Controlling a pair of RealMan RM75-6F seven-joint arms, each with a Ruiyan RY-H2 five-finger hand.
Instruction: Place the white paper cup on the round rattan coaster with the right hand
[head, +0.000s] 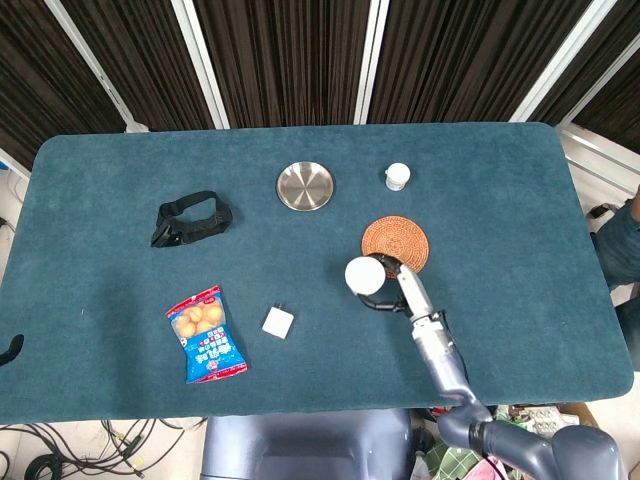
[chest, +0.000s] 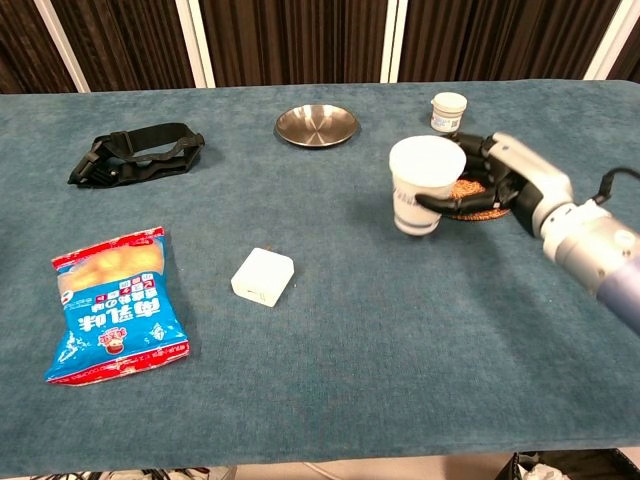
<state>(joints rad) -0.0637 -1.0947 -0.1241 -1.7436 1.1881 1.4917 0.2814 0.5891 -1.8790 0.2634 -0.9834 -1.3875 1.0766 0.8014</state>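
Just short of the coaster (head: 396, 243), on its near-left side, the cup (head: 364, 275) hangs upright and appears lifted off the worktop (head: 500, 200), wrapped by the right hand (chest: 490, 180). To finish well, the hand should probably carry the cup a little farther right and away, centre it over the rattan disc, lower it straight down and only then let go. The head view shows the coaster almost whole and the cup overlapping only its edge; the chest view hides most of the coaster behind the hand but shows the fingers (chest: 455, 200) curled round the cup's wall. The left hand is out of the chest view, with only a fingertip showing at the head view's left edge.
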